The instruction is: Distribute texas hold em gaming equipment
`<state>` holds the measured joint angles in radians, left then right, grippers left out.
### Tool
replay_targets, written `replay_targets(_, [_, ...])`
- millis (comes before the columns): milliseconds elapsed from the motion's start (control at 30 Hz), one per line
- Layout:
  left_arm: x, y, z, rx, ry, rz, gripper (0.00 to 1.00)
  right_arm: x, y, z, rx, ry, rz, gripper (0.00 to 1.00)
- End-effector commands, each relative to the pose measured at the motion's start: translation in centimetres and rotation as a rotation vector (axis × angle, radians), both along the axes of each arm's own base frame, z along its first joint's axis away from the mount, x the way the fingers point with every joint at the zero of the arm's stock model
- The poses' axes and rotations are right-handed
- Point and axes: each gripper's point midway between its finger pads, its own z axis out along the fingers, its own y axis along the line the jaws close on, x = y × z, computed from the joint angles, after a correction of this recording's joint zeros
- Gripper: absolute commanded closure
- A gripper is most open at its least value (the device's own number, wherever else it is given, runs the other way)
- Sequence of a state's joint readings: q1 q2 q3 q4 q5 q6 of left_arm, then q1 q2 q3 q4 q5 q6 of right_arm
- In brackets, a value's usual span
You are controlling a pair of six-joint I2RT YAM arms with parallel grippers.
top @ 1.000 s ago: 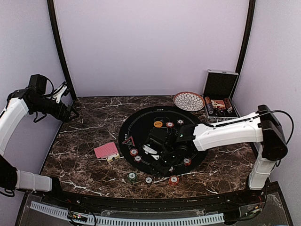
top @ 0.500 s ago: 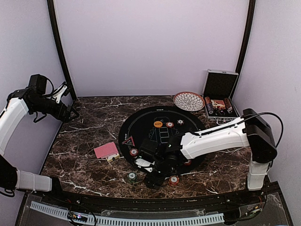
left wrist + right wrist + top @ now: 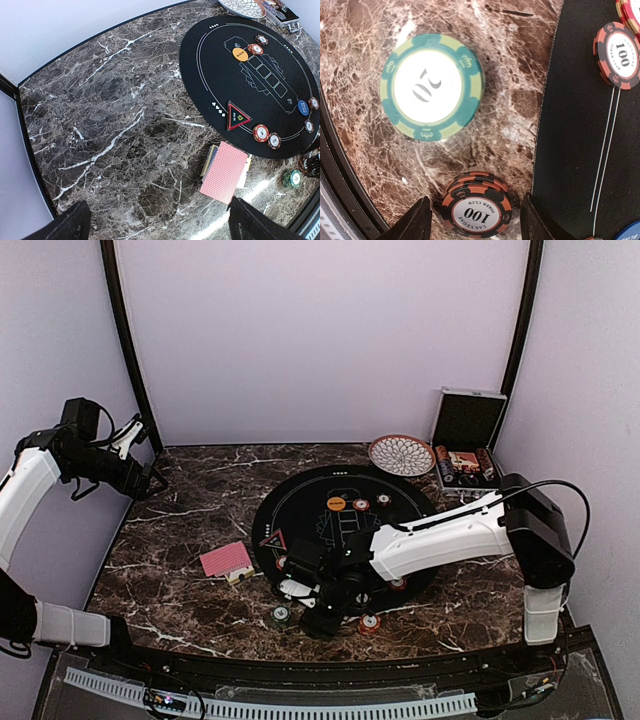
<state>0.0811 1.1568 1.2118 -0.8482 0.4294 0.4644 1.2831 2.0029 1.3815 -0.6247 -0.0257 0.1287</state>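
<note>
the right gripper is closing, its fingers straddling a red 100 chip stack on the marble table, with a thin gap on each side. just ahead of its tips lies a green 20 chip; off to one side runs the black mat. the left gripper hangs spread wide and empty, the pink-backed cards lying below, ahead of its right finger.

Bare marble left of card deck; chips thick along near rim of mat.
</note>
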Motion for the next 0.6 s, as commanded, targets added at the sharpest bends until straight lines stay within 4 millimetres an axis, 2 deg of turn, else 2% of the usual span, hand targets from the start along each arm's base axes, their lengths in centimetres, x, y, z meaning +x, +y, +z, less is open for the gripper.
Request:
replay_targets(0, [-0.8,-0.2,1.1,0.002,-0.021,-0.013,0.01,-0.2,0.8,0.4,0.015,-0.017,0.017,0.44])
replay_targets(233, [-0.9,-0.2,1.2,0.004,-0.023,-0.014,0.01,-0.2,1.2,1.4,0.042,-0.033,0.015,0.59])
replay_targets(567, [-1.0,-0.3,1.2,0.001,-0.021,-0.015,0.01,0.7,0.6,3.8,0.056,-0.091,-0.016,0.73])
